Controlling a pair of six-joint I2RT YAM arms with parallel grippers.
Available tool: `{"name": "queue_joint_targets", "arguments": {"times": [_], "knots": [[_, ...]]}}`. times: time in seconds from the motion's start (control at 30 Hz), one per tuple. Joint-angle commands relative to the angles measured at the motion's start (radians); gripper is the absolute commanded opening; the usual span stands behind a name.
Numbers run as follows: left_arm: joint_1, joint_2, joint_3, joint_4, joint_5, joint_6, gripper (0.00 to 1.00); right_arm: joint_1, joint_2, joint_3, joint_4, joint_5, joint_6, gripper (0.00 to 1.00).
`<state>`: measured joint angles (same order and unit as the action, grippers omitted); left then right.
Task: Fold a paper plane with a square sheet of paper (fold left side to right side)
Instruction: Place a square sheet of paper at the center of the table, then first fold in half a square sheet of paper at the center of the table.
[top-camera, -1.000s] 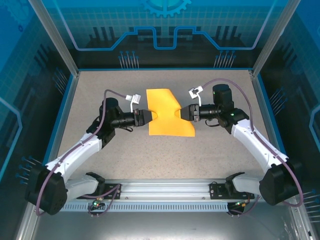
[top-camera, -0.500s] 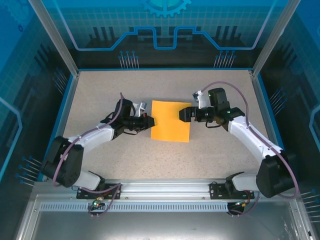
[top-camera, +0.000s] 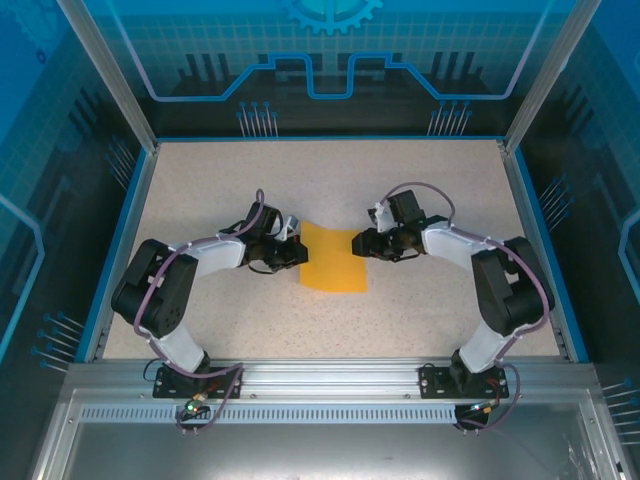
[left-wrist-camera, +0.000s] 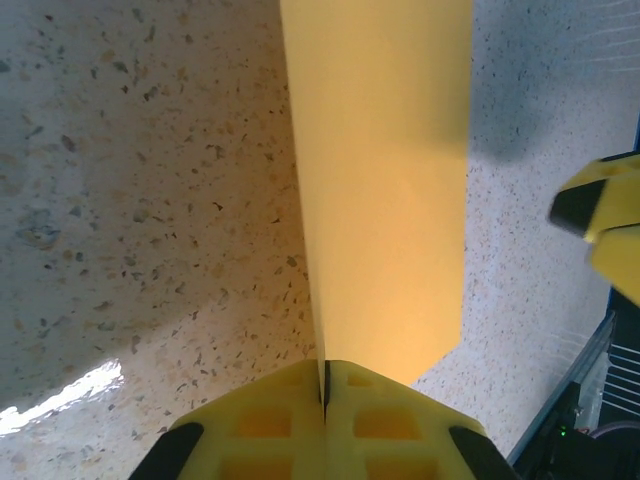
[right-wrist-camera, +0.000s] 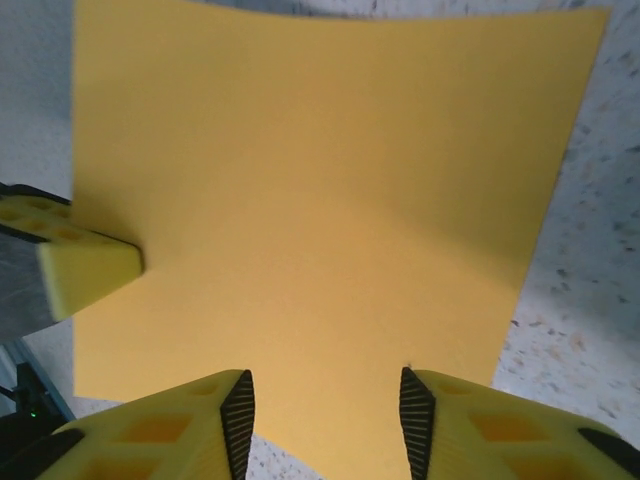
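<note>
Blue-lit enclosure walls (top-camera: 60, 200) all round and a speckled beige table (top-camera: 250, 180) in the middle, that's my top camera feed. About mid-table sits the thin, plain orange-yellow square sheet of paper (top-camera: 335, 265), with both arms curled in toward it from either side. The left gripper (top-camera: 297, 252) is at the sheet's left edge and the right gripper (top-camera: 357, 243) is at its upper right edge. From up here the jaws are too small for me to judge on either one.

Left wrist cam is way clearer. The left gripper (left-wrist-camera: 324, 372) has its two yellow fingers pressed together with the paper's edge pinched in the seam between them, so it's clamped on the sheet. The square sheet of paper (left-wrist-camera: 385, 180) runs straight away from the fingers and throws a shadow on the table (left-wrist-camera: 150, 200) off to its right. Over at the right side I can see a yellow finger (left-wrist-camera: 612, 195) of the right gripper, a bit off from the paper.

Right wrist cam: the right gripper (right-wrist-camera: 322, 380) has its jaws standing apart, with black pads facing each other across the gap. The sheet (right-wrist-camera: 330, 200) spreads out beyond them, its near edge reaching in between the fingers. I can't tell whether either pad touches the paper. The sheet looks slightly bowed, with a curved far edge. At the left, a yellow finger (right-wrist-camera: 85, 270) of the left gripper sits on the sheet's edge.
</note>
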<state>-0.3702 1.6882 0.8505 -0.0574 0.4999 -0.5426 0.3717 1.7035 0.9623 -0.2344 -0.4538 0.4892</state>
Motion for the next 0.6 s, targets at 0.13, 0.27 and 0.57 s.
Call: {"name": "queue_joint_targets", "arguments": {"times": [0.13,0.27,0.57], "knots": [[0.004,-0.016,0.025,-0.055,-0.005,0.032,0.07,0.045,0.114,0.078,-0.014,0.025,-0.006,0.39],[0.003,-0.022,0.031,-0.051,0.016,0.019,0.14,0.059,0.151,0.087,-0.046,0.063,-0.016,0.38],[-0.038,-0.036,0.058,0.058,0.115,-0.076,0.51,0.084,0.196,0.086,-0.105,0.130,-0.048,0.37]]}}
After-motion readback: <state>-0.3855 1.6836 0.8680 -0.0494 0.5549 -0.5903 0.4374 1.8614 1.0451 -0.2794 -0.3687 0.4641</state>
